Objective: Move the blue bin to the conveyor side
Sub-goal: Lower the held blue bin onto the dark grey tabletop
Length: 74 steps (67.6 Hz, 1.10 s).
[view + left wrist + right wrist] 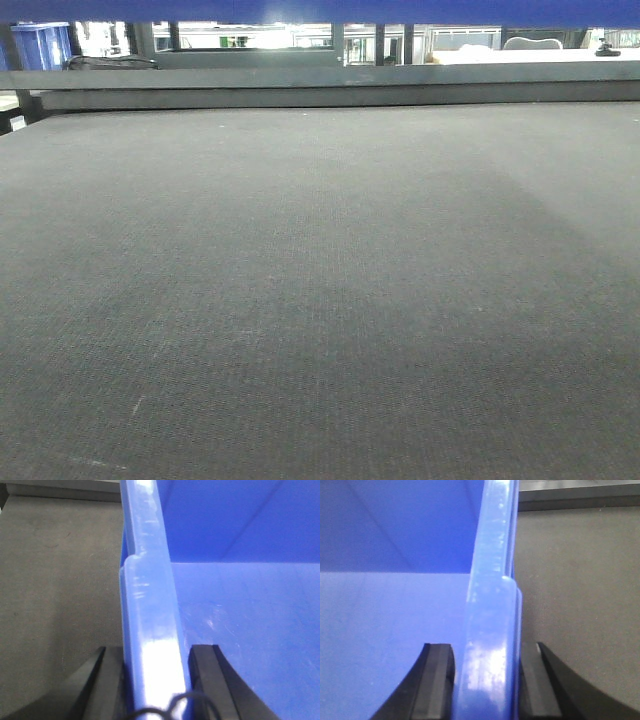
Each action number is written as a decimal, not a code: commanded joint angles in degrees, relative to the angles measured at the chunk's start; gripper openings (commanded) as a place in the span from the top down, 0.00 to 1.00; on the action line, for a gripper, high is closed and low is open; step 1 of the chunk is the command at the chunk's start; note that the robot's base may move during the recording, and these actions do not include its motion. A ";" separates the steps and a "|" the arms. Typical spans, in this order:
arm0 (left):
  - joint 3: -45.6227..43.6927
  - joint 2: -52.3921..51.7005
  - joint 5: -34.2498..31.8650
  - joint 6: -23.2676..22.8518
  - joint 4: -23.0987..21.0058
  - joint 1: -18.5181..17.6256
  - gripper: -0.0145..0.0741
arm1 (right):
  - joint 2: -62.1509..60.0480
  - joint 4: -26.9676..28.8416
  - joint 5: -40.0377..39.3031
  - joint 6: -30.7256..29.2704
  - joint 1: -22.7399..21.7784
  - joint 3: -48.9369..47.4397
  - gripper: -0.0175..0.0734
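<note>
The blue bin's glossy rolled rim [150, 600] runs straight up the left wrist view, with the bin's smooth inside to its right. My left gripper [158, 651] is shut on this rim, one black finger [111, 680] outside and one inside. In the right wrist view the opposite rim [490, 580] stands between the fingers of my right gripper [487, 650], which is shut on it too. The dark grey woven conveyor side [320, 280] fills the front view. A blue strip [320, 10] crosses that view's top edge. Neither gripper shows in the front view.
A black rail [340, 95] edges the far side of the belt. Beyond it, at the far left, stands another blue crate [42, 45]. Grey belt surface lies outside the bin wall in both wrist views [60, 580] [580, 590].
</note>
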 commanded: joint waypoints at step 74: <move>-1.20 7.51 -9.93 0.92 0.99 -0.27 0.85 | 5.00 -3.77 -6.83 -1.10 -0.22 -2.14 0.90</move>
